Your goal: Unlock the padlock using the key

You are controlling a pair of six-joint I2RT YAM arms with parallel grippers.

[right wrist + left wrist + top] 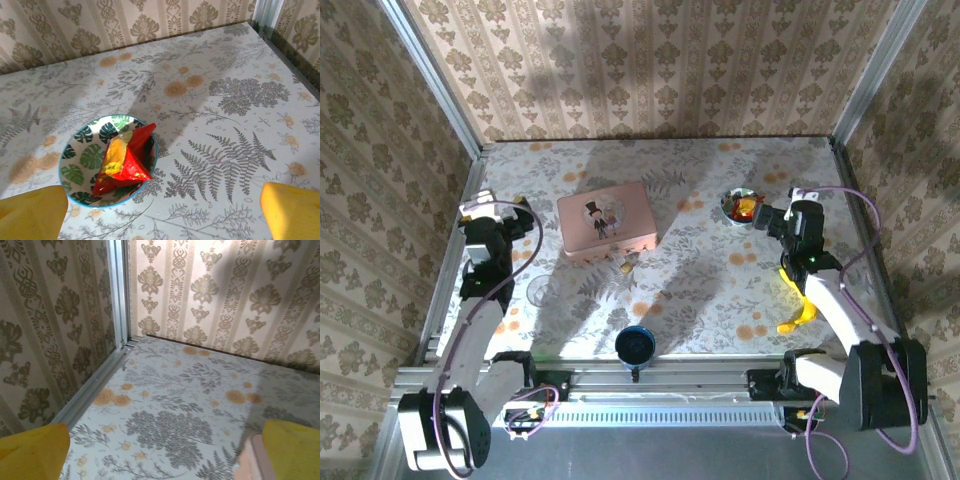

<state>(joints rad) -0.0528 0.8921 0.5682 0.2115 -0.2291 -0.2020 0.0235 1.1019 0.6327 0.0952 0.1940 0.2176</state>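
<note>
Top external view: the tiny brass-brown metal padlock (626, 264) lies just beside the pink rectangular box (607, 220), at its 5 o'clock corner. The left gripper (496, 207), at the table's 9 o'clock, and the right gripper (778, 204), at 3 o'clock, both gape wide, holding nothing.

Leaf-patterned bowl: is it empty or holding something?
Holding something: a crinkled red-and-yellow packet lies inside the bowl, filling much of it.

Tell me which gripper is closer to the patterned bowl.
Right. The right gripper sits just beside the bowl; the left gripper is far across the table, beyond the pink box.
</note>
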